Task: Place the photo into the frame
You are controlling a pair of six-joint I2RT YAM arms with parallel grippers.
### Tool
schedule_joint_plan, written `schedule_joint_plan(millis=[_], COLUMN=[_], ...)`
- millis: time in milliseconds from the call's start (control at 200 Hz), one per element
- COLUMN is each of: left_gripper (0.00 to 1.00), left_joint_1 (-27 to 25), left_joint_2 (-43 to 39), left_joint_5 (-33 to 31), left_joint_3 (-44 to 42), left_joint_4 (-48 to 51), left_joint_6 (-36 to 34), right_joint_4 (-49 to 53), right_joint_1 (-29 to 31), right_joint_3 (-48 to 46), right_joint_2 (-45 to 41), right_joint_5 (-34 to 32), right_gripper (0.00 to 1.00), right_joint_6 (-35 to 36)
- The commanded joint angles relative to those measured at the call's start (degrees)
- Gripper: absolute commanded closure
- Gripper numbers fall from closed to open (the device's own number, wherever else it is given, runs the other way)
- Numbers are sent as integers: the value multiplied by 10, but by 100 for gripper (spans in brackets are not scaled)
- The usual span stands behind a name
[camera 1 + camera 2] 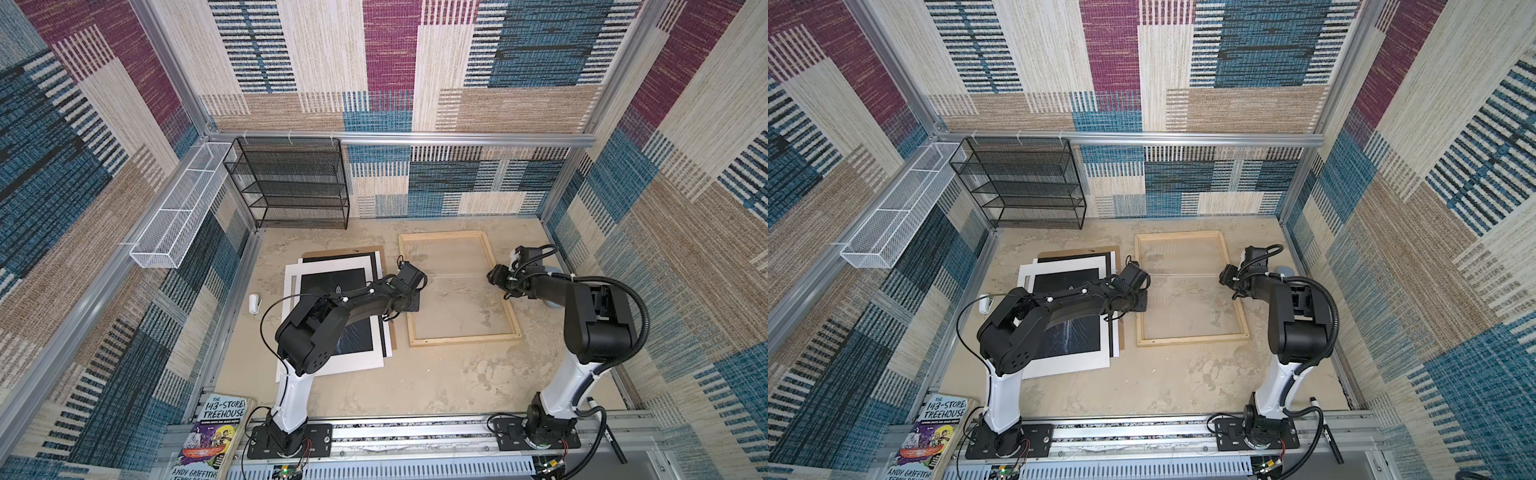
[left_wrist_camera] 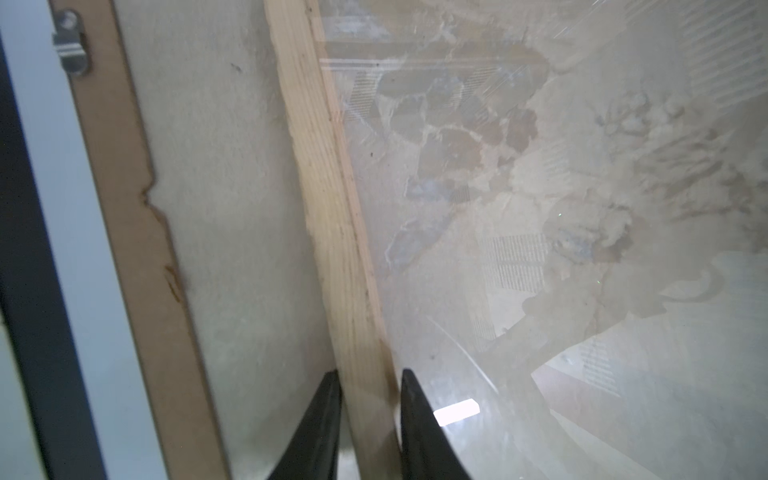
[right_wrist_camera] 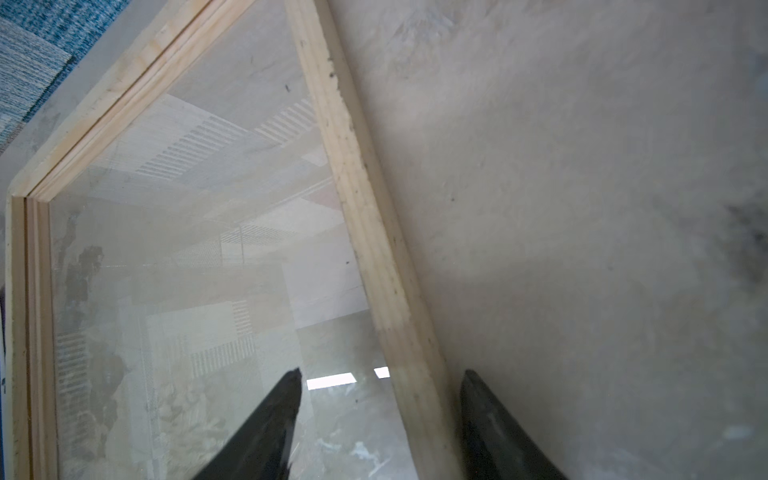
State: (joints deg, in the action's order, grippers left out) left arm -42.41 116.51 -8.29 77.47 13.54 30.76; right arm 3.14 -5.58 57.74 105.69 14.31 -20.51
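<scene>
L gripper (image 2: pixel 369 374) pinches 1 rail of the frame (image 1: pixel 465 338), R gripper (image 3: pixel 382 371) straddles the opposite rail, jaws wide; apparently frame-positioning, so next R should open wider, then fetch the photo (image 1: pixel 328 282) beside the frame.

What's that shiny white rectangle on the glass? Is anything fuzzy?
Left wrist view: the white patch is glare, likely a light mirrored in the pane of the frame; the brown board looks fairly clear. Right wrist view: same glare, wall stripes mirrored too. In both top views: even light, only faint streaks on the pane.
</scene>
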Motion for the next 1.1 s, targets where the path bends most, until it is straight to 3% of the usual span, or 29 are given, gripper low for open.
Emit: schedule_joint_plan(millis=[0, 305, 616, 721, 841, 1097], left_gripper=[72, 61, 58, 57, 54, 54], left_joint_1=[6, 9, 11, 16, 41, 80], left_joint_2=[6, -16, -65, -123, -203, -335], left_joint_5=[19, 32, -36, -88, -93, -65], left_joint_3=[19, 45, 59, 1, -85, -228], left_joint_4=[-24, 10, 114, 138, 136, 147], left_joint_6=[-28, -43, -47, -42, -35, 7], right_joint_4=[12, 31, 43, 19, -35, -42], right_joint_1=[2, 1, 1, 1, 16, 154], right_joint_3=[16, 61, 66, 26, -37, -71], right_joint_2=[16, 28, -15, -70, -140, -194], right_joint_5=[41, 5, -12, 25, 94, 146], right_gripper=[37, 32, 26, 26, 27, 28], right_joint_6=[-2, 3, 8, 1, -20, -48])
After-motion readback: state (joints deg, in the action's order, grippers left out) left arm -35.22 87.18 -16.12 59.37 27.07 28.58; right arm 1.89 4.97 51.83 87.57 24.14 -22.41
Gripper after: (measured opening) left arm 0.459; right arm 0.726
